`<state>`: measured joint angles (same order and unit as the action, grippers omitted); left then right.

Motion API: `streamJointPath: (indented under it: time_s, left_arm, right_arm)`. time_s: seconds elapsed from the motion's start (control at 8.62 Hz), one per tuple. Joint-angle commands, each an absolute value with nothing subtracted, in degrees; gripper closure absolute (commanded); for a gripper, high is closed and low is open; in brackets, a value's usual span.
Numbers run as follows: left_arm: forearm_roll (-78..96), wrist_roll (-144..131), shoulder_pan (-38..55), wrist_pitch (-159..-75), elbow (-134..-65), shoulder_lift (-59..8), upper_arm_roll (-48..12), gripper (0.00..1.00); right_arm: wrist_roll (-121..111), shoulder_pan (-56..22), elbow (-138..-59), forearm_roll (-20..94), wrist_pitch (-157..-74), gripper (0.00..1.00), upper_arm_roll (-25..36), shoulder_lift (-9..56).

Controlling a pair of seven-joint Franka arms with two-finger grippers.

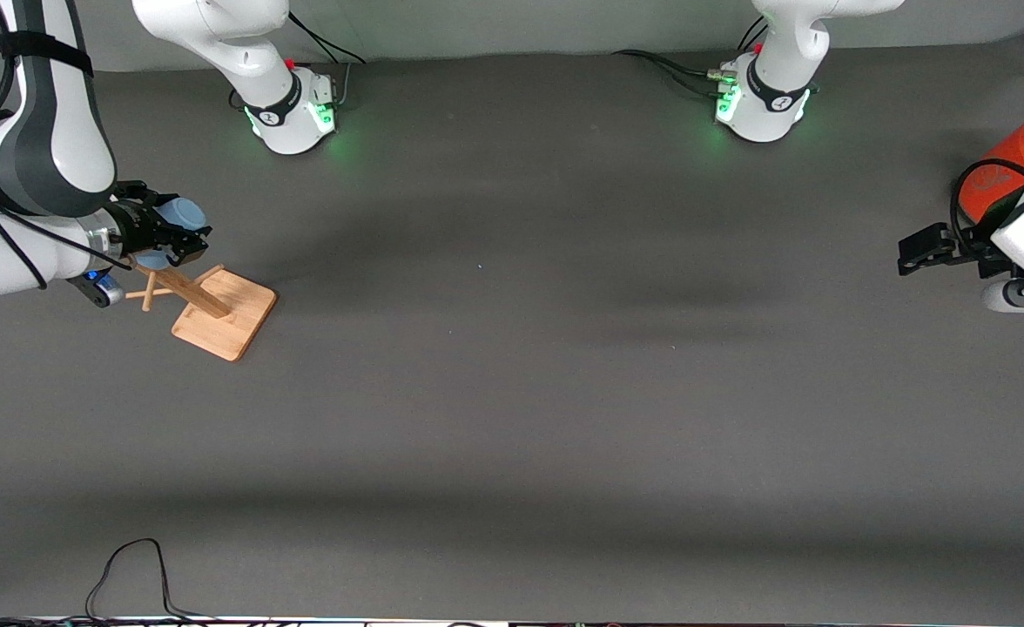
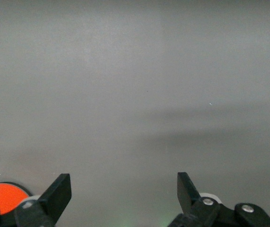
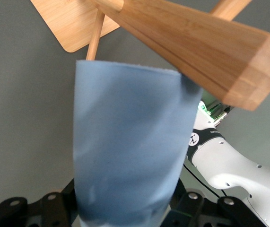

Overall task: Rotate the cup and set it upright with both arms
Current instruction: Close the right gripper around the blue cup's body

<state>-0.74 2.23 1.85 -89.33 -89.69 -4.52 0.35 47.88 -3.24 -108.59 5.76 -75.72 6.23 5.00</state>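
Grey desk (image 1: 512, 392) spreads under me, and my right pincer (image 1: 166, 237) is clamped on the cup (image 1: 183, 212), holding it beside the wooden rack (image 1: 216, 313). My left pincer (image 1: 923, 252) waits wide and empty beside the orange can (image 1: 1000, 174); rotating, handover and uprighting seem left.
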Motion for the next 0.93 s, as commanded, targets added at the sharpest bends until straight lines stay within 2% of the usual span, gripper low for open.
streamJointPath:
  time_s: [0.0, 0.81]
  left_arm:
    - [-0.8, 2.3, 1.9, -89.4, -90.9, -3.4, 0.7, 0.00]
    - [-0.8, 2.0, 2.0, -88.9, -90.8, -3.1, 0.7, 0.00]
  right_arm:
    - [46.4, -3.5, -108.4, 4.7, -75.5, 0.68, 6.6, 4.8]
    - [51.1, -5.8, -101.0, 6.7, -71.7, 0.68, 5.9, 5.7]
